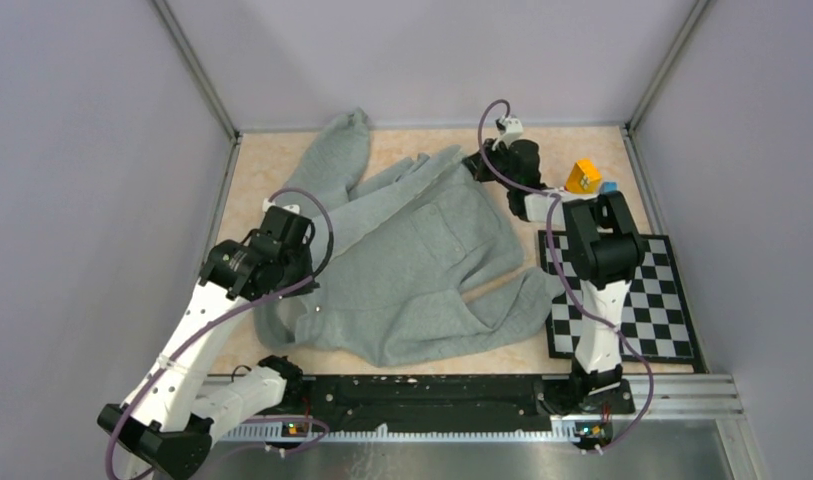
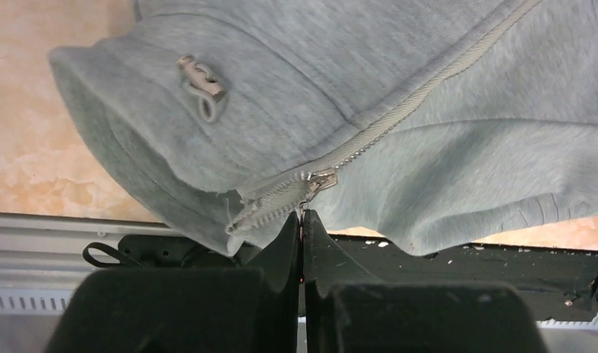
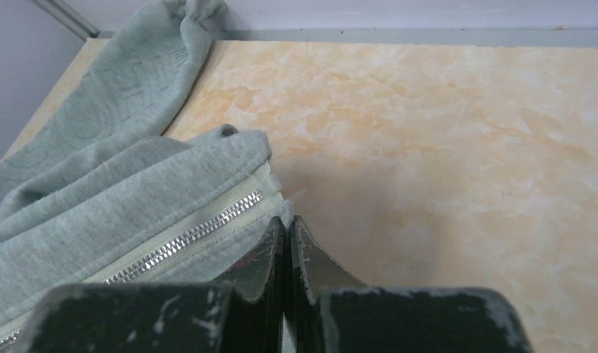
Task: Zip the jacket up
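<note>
The light grey fleece jacket [image 1: 412,265] lies rumpled across the middle of the table, one sleeve reaching to the far wall. My left gripper [image 1: 304,292] is at its near left end. In the left wrist view it [image 2: 301,215] is shut on the pull tab of the zipper slider [image 2: 321,180]; the zipper [image 2: 421,95] runs closed up to the right, with a short open stretch below the slider. My right gripper [image 1: 479,165] is at the jacket's far end. In the right wrist view it [image 3: 288,220] is shut on the fabric corner beside the zipper's metal teeth [image 3: 185,239].
A black-and-white checkerboard mat [image 1: 672,300] lies at the right, under the right arm. An orange-yellow block [image 1: 583,176] and a small blue piece [image 1: 608,187] sit at the far right. A black rail [image 1: 432,395] runs along the near edge. A cord toggle [image 2: 200,84] sits on the collar.
</note>
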Available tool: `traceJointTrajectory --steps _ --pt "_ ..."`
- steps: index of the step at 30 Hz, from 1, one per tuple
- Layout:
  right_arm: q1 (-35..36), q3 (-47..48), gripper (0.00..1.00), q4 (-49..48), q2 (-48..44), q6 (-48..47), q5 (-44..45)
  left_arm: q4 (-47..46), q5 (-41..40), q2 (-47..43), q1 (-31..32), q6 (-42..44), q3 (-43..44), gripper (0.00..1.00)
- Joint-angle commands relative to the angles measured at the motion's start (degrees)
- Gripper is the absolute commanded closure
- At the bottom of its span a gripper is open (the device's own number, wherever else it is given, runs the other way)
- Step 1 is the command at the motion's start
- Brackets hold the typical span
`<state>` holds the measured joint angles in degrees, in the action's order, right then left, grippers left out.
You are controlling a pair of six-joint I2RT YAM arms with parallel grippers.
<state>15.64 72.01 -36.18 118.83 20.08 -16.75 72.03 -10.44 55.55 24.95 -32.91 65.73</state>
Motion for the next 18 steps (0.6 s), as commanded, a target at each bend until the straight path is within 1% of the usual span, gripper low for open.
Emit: traceJointTrajectory --steps 1,4,6,10,13,15,18 --pt "-5.48 4.37 1.0 -1.52 1.95 -3.51 10.99 9.18 -2.75 -2.79 -1.04 2.97 2.96 1.0" --pt "-6.09 5.55 1.0 -0.62 2.59 -3.51 10.42 9.05 -4.04 -3.06 -1.19 2.62 3.16 1.0" --pt "-6.12 6.71 1.0 0.03 3.23 -3.62 7.83 8.94 -4.45 -2.81 -1.13 1.89 2.77 1.0" --pt "-6.06 5.74 1.0 -2.23 3.43 -2.95 2.07 8.12 -6.02 -2.81 -1.18 1.01 2.67 1.0" --pt "-5.79 5.6 1.0 -0.43 3.63 -3.56 3.93 8.86 -8.44 -3.83 -1.13 -0.24 2.68 1.0" --pt "-5.86 5.62 1.0 0.71 3.93 -3.94 7.08 8.96 -9.25 -5.29 -1.19 -0.13 2.33 1.0" --pt "-6.61 8.06 1.0 4.8 5.29 -3.5 11.23 9.0 -9.27 -7.02 -1.13 -0.23 2.06 1.0"
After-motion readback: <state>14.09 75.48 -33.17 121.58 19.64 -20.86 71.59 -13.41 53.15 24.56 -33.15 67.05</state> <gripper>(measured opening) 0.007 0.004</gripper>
